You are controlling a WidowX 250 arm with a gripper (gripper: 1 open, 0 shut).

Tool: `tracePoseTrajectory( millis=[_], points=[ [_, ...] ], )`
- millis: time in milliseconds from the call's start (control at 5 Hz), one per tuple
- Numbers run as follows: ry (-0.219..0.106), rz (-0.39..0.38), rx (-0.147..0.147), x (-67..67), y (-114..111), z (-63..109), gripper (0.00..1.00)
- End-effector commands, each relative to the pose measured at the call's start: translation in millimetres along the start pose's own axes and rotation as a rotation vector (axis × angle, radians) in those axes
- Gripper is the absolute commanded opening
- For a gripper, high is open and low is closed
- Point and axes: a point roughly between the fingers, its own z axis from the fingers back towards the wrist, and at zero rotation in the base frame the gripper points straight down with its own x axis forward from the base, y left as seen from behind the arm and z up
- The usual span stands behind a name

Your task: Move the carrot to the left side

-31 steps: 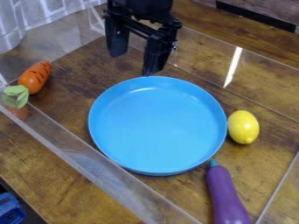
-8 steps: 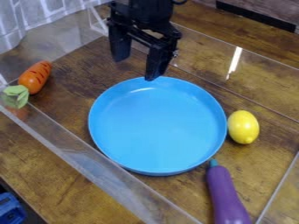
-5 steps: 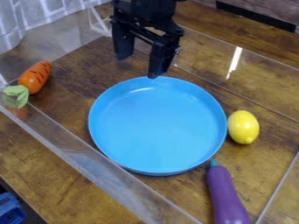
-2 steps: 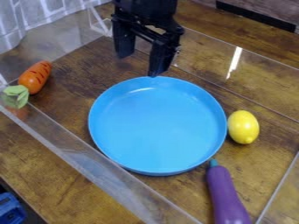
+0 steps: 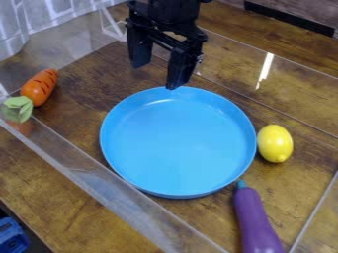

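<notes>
The carrot point(image 5: 42, 85) is small, orange-red and stubby, with a green cube-like top end. It lies at the far left of the wooden table against the clear plastic wall. My gripper point(image 5: 158, 66) hangs open and empty above the far rim of the blue plate point(image 5: 179, 140), well to the right of the carrot. Its two dark fingers point(image 5: 179, 67) point down, apart from each other, with nothing between them.
A yellow lemon point(image 5: 275, 143) lies right of the plate. A purple eggplant point(image 5: 255, 221) lies at the front right. Clear plastic walls point(image 5: 93, 178) border the table on the left and front.
The gripper has drifted a little to the right and down over the frames. The carrot, plate, lemon and eggplant have not moved.
</notes>
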Motion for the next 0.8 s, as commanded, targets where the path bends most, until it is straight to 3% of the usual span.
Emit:
tracePoseTrajectory(
  millis=[0, 600],
  points=[
    [-0.046, 0.017, -0.001, 6.7, 8, 11.4, 1.0],
    [-0.016, 0.015, -0.018, 4.2, 10, -1.9, 1.0]
  ],
)
